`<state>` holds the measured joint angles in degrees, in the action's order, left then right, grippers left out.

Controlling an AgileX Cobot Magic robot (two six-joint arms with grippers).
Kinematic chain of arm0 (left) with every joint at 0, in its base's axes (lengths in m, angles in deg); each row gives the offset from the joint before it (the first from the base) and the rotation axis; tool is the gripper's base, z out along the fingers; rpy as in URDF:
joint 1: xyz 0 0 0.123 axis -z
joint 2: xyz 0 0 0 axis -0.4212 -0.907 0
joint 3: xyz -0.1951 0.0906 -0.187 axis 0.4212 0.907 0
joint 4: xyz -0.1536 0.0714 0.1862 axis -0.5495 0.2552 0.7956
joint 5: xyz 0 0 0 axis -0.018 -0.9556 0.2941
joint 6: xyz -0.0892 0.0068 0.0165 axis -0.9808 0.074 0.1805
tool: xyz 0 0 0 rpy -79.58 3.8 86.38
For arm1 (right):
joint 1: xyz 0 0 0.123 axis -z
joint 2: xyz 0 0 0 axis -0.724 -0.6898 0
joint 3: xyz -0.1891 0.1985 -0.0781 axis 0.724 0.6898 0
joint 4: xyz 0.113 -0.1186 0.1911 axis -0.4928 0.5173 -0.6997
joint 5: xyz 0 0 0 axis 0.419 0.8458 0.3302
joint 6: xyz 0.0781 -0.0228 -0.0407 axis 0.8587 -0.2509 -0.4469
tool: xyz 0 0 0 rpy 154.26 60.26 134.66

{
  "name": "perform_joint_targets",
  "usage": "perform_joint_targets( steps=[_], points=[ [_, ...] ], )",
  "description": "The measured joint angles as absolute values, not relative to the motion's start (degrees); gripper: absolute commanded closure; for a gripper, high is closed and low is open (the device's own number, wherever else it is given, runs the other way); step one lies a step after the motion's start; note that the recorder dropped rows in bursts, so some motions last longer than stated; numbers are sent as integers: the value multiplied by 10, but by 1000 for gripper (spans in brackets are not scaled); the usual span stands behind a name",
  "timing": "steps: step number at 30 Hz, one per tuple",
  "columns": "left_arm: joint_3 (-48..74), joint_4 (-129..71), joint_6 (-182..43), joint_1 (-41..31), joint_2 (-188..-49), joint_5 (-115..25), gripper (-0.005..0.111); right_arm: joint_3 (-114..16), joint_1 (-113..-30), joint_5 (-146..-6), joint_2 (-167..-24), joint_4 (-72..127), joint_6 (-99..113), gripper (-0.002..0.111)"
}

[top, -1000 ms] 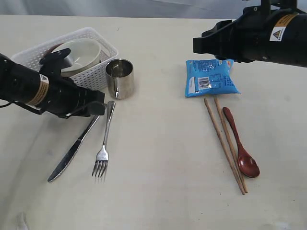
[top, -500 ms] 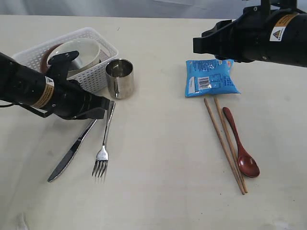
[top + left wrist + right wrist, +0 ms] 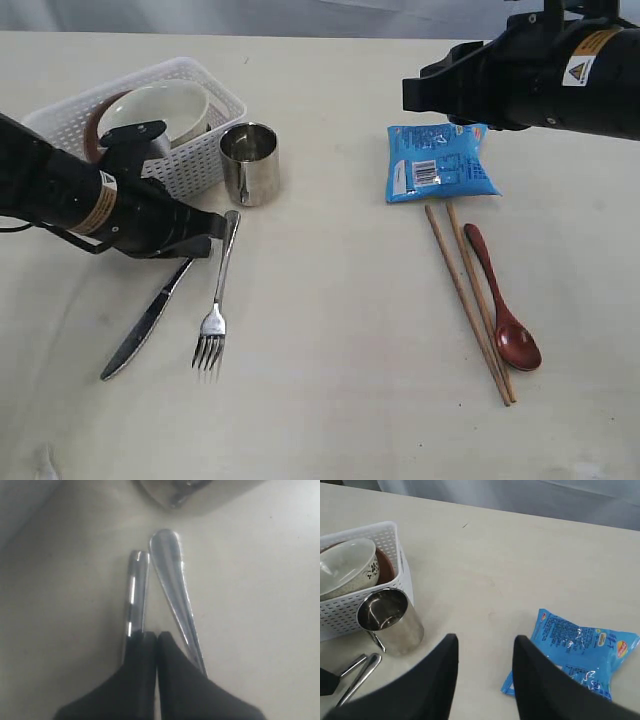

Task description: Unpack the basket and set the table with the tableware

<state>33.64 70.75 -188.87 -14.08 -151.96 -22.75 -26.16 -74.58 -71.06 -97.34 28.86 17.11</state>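
left jaws: pressing fully together, gripping nothing, tips sitting low between the handles of the knife (image 3: pixel 135 595) and fork (image 3: pixel 172 585); contact unclear.
right jaws: standing parted, holding nothing, hanging above the worktop (image 3: pixel 340 400) near the packet (image 3: pixel 440 163).
basket (image 3: pixel 195 165): sitting at the far left, holding the bowl (image 3: pixel 165 108) and saucer (image 3: pixel 90 128).
cup (image 3: pixel 249 163): standing just beside the basket.
chopsticks (image 3: pixel 468 300), spoon (image 3: pixel 505 320): lying side by side, nearer the camera than the packet.
surface: pale beige, running back to a grey backdrop (image 3: pixel 250 12).
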Motion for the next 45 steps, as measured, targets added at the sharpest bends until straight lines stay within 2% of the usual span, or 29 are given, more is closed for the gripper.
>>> perform_joint_targets(
  steps=[15,20,31,38,45],
  points=[
    [336,707,-1889,-141,-1520,-261,107,-262,-746,-711,-973,289,171,73],
    [333,707,-1873,-141,-1520,-227,107,-262,-746,-711,-973,289,171,73],
    [333,707,-1861,-140,-1425,-195,107,-262,-746,-711,-973,289,171,73],
    [333,707,-1834,-140,-1347,-255,107,-262,-746,-711,-973,289,171,73],
    [330,709,-1819,-140,-1292,-406,105,-262,-746,-711,-973,289,171,73]
  ],
)
